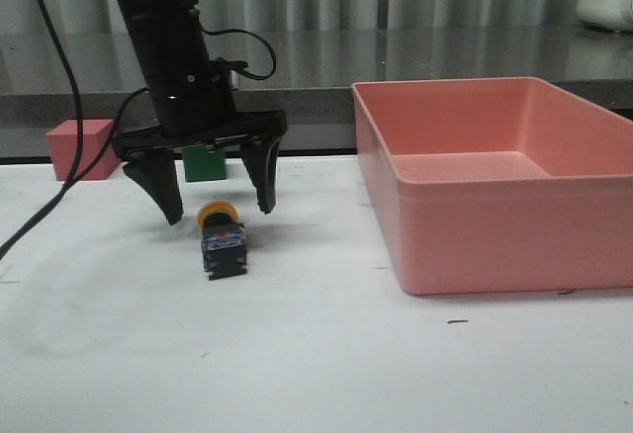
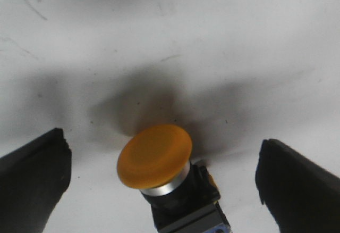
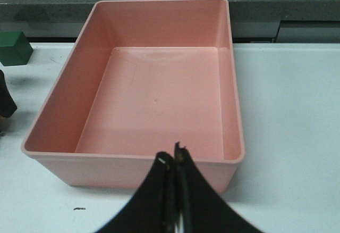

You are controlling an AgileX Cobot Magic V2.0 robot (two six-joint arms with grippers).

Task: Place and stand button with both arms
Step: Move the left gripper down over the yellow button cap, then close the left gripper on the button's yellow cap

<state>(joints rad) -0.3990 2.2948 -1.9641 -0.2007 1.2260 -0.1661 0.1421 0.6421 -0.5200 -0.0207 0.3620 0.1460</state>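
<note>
Button: the button (image 1: 223, 240) lay tipped on its side on the white table (image 1: 316, 364), yellow cap toward the back wall, dark base with bluish contacts toward the camera, well left of the pink bin (image 1: 495, 181).

Left gripper: the left gripper (image 1: 216, 196) hung just over the cap end, fingers spread wide, one on each side of the yellow cap and touching nothing. From the left wrist view the cap (image 2: 154, 156) sat between the two dark fingers (image 2: 32, 182) with clear table on both sides.

Right gripper: the right gripper (image 3: 173, 161) was up over the near wall of the bin, fingertips pressed together with nothing between them. It did not show in the front view.

Background: a green cube (image 1: 204, 163) and a pink cube (image 1: 81, 148) stood behind, near the back edge, apart from the button.

Step in hand: to my eye this was the approach to the grasp, the button not yet held or stood up.

Next move: I judged the left fingers needed to drop lower and close on the cap or collar, squarely, since a round cap could slip; then the button must be tilted onto its base, perhaps with the right arm steadying it.
</note>
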